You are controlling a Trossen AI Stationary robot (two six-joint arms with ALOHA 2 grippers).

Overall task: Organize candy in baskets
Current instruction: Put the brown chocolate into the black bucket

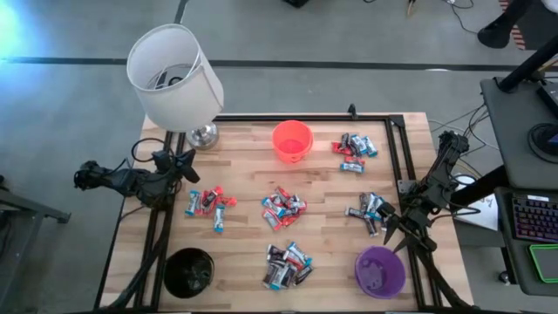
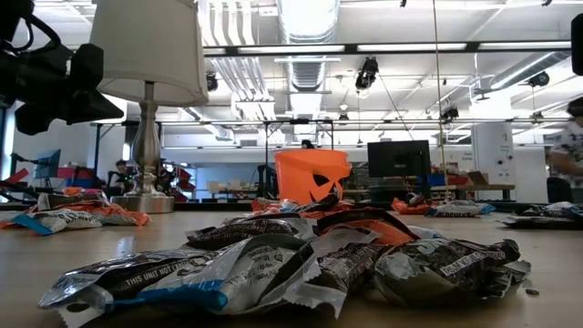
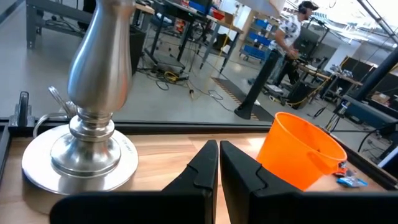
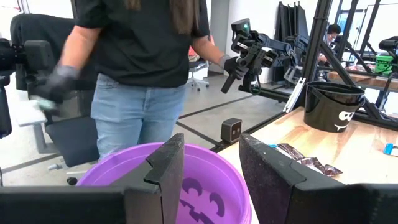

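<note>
Closest to the low camera, a heap of crumpled dark and silver candy wrappers (image 2: 301, 264) is lying on the wooden surface (image 1: 244, 222), the same pile that is sitting near the front edge in the overhead view. The right gripper (image 1: 399, 228) is hovering at the right side of the surface with its fingers spread and nothing between them, and the purple bucket (image 1: 380, 270) is sitting just beside it, toward the front. A cluster of blue and dark candy (image 1: 368, 211) is lying just on the gripper's inner side, toward the surface's middle, so the right arm is clearly the nearer one for that pile. Those pieces are lying every which way, so no single long axis is offering itself.

The left gripper (image 1: 181, 164) is waiting by the lamp base (image 1: 202, 134), fingers pressed together and empty, with a red and blue pile (image 1: 207, 206) near it. The orange bucket (image 1: 292, 140) is standing at the back and the black bucket (image 1: 188, 271) at the front left.
</note>
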